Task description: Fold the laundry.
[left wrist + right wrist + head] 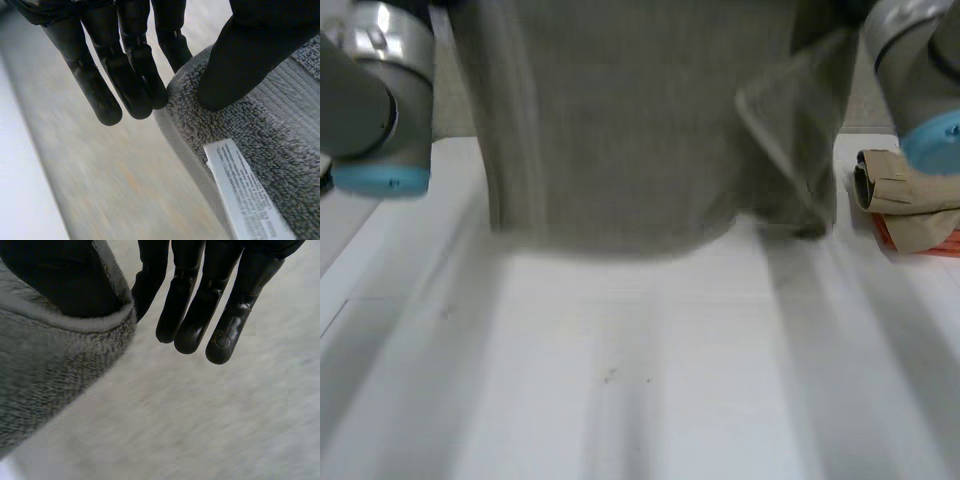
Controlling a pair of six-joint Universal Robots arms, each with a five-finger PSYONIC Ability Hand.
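Zero folds done yet, I reckon. Grey towel (620, 130) hangs spread out over the counter (650, 370). The left robot hand (125, 75) pinches its top edge between thumb and fingers, and the right robot hand (200, 305) does the same further along. Tan cloth (910, 200) sits folded at the right. Laying the towel down and folding are all left.

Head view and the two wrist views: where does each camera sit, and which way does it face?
Head view: between and behind the arms, looking down at the white table; left arm and right arm flank a hanging grey towel.
Left wrist view: on the left wrist, looking along the left hand, which pinches the towel's edge near a white label.
Right wrist view: on the right wrist, looking along the right hand, which pinches another towel edge.
Shared: all three see the towel.
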